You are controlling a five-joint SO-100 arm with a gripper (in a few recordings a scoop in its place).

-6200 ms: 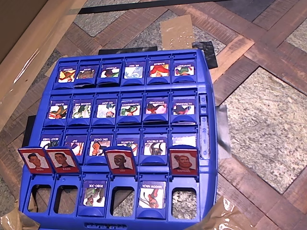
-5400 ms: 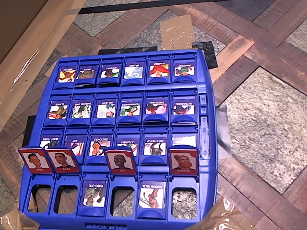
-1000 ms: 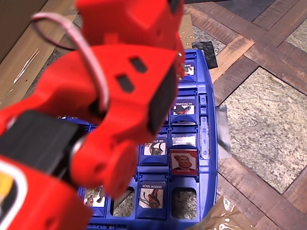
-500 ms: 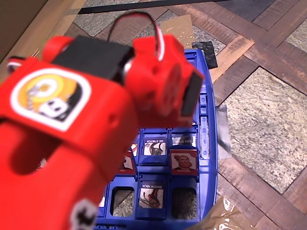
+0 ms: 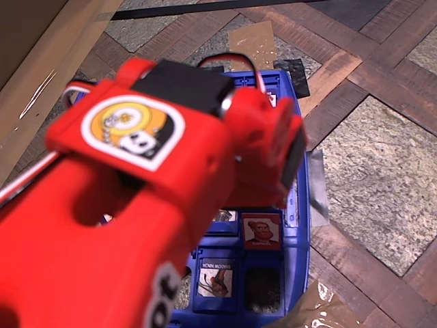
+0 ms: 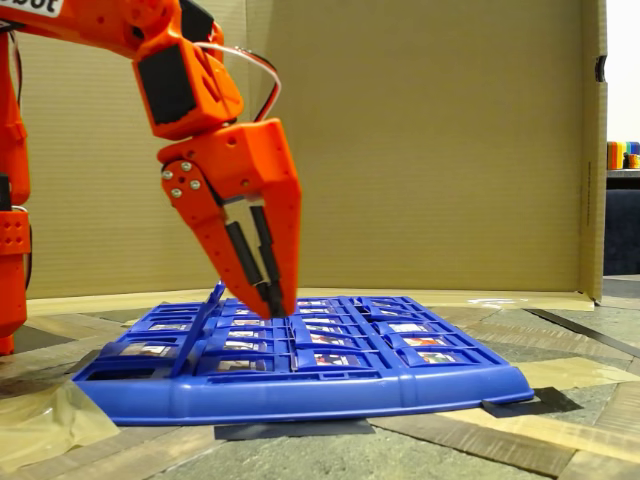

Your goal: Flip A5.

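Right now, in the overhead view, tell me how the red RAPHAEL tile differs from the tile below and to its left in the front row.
The RAPHAEL tile has a red frame around a brown-haired man's portrait; the front-row tile has a white face with a drawn figure. The RAPHAEL tile stands raised on its hinge, while the front-row tile lies flat in its slot. Both are small tiles set in the same blue board.
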